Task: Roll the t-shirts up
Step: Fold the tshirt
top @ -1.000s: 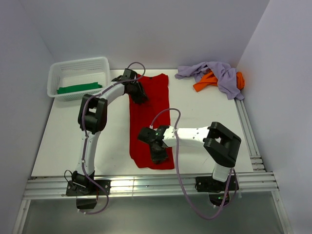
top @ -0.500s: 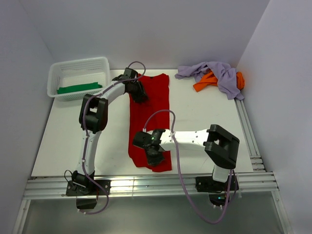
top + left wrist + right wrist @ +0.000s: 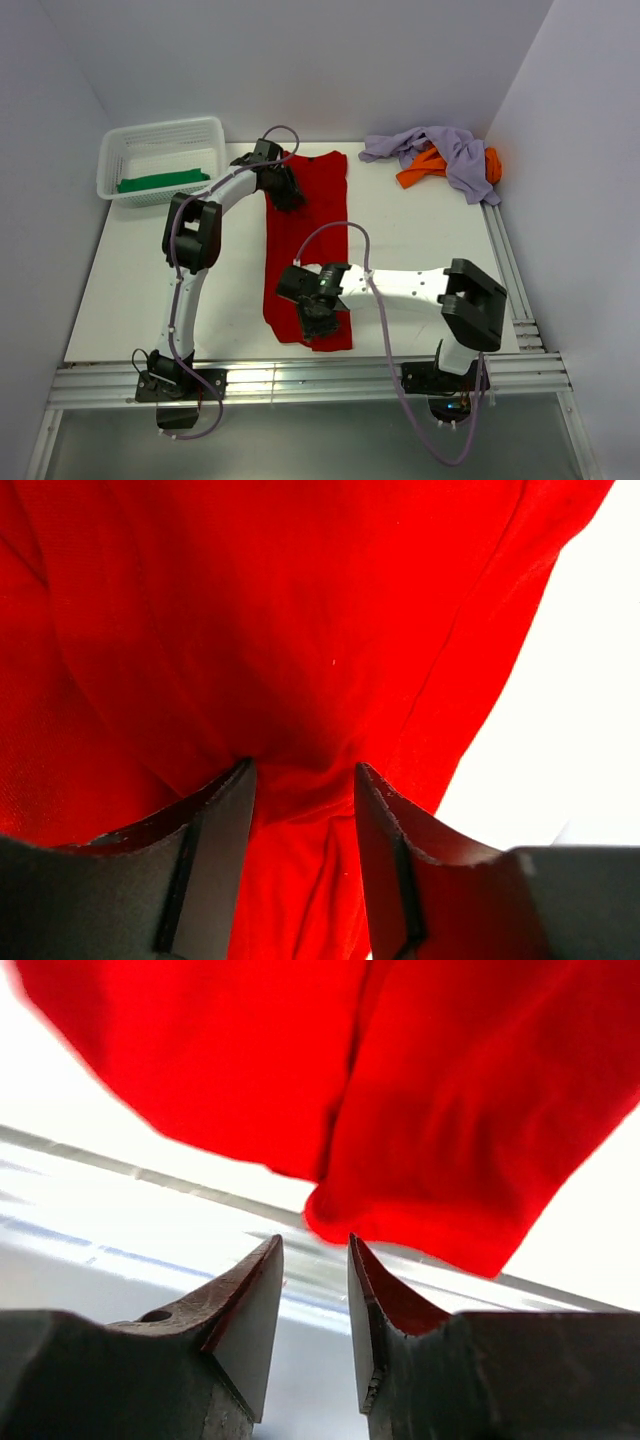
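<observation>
The red tee (image 3: 306,235) lay flat mid-table, running 12 to 6 o'clock. The left gripper (image 3: 283,192) was open over the cloth near its 11 o'clock corner. The right gripper (image 3: 322,322) sat at the 6 o'clock hem (whether it gripped, I couldn't tell).

- The right gripper (image 3: 319,322) is sliding to the left over the bottom end of the red t-shirt (image 3: 305,225). It is now sitting more to the left than it was a moment ago.
- The bottom end of the red t-shirt is going along with it. That end is staying about as wide. Its right corner is lying further left, and it is lying about as flat as before.
- The right arm (image 3: 410,285) is stretching out. Its big black elbow is swinging out to the right and closer to the near edge of the table (image 3: 130,300).
- The thin purple cable (image 3: 338,228) on that arm is moving with it, and its low loop is hanging further right.
</observation>
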Robot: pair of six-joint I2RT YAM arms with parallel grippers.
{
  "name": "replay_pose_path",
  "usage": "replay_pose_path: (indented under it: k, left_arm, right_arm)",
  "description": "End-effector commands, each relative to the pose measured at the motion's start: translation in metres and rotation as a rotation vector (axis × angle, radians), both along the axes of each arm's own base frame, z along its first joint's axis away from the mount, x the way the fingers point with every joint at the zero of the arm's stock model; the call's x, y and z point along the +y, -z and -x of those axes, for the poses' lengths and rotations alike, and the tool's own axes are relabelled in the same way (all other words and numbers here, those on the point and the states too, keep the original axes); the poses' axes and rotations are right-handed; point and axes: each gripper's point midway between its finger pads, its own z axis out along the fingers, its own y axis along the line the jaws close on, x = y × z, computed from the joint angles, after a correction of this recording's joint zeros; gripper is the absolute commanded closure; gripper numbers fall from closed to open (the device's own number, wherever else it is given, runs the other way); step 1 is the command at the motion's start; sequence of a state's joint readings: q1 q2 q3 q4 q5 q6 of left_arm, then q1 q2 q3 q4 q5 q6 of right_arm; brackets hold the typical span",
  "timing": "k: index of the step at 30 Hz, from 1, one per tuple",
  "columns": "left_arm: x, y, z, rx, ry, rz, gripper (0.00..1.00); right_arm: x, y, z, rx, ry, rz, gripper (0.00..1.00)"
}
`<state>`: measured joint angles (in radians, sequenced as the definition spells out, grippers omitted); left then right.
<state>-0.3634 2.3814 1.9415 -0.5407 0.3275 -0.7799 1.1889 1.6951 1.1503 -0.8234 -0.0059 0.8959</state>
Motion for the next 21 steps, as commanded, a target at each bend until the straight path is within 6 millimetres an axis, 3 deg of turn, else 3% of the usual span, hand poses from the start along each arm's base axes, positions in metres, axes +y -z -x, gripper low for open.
replay_pose_path:
  k: [1,5,8,10,11,13,14,16,17,19,20,21]
  left_arm:
    - [-0.001,-0.025,-0.001,-0.045,0.003,0.009,0.49]
    - [-0.004,-0.064,0.000,-0.091,0.011,0.053,0.44]
    - [-0.005,-0.104,0.006,-0.134,0.025,0.084,0.39]
    - [-0.003,-0.117,0.011,-0.143,0.028,0.095,0.37]
    - [-0.002,-0.133,0.015,-0.165,0.029,0.108,0.32]
    - [0.003,-0.143,0.025,-0.159,0.035,0.117,0.27]
    - [0.005,-0.160,0.031,-0.184,0.040,0.126,0.22]
    - [0.012,-0.164,0.043,-0.176,0.041,0.109,0.18]
    - [0.017,-0.176,0.054,-0.182,0.042,0.104,0.17]
    - [0.028,-0.169,0.069,-0.155,0.039,0.064,0.17]
    - [0.033,-0.181,0.082,-0.165,0.040,0.063,0.17]
    - [0.037,-0.180,0.090,-0.158,0.038,0.056,0.17]
  right_arm:
    - [0.012,-0.041,-0.013,-0.090,0.009,-0.112,0.60]
    - [0.006,-0.058,-0.018,-0.094,0.059,-0.208,0.59]
    - [-0.008,-0.059,-0.022,-0.077,0.118,-0.248,0.59]
    - [-0.024,-0.055,-0.026,-0.068,0.169,-0.267,0.58]
    - [-0.024,-0.055,-0.029,-0.065,0.188,-0.299,0.57]
    - [-0.038,-0.050,-0.031,-0.041,0.243,-0.334,0.52]
    - [-0.040,-0.051,-0.034,-0.047,0.258,-0.358,0.51]
    - [-0.047,-0.048,-0.036,-0.044,0.267,-0.374,0.50]
    - [-0.049,-0.049,-0.041,-0.054,0.280,-0.382,0.50]
    - [-0.048,-0.048,-0.043,-0.049,0.257,-0.383,0.50]
    - [-0.044,-0.049,-0.045,-0.050,0.244,-0.393,0.51]
    - [-0.040,-0.050,-0.046,-0.050,0.222,-0.403,0.50]
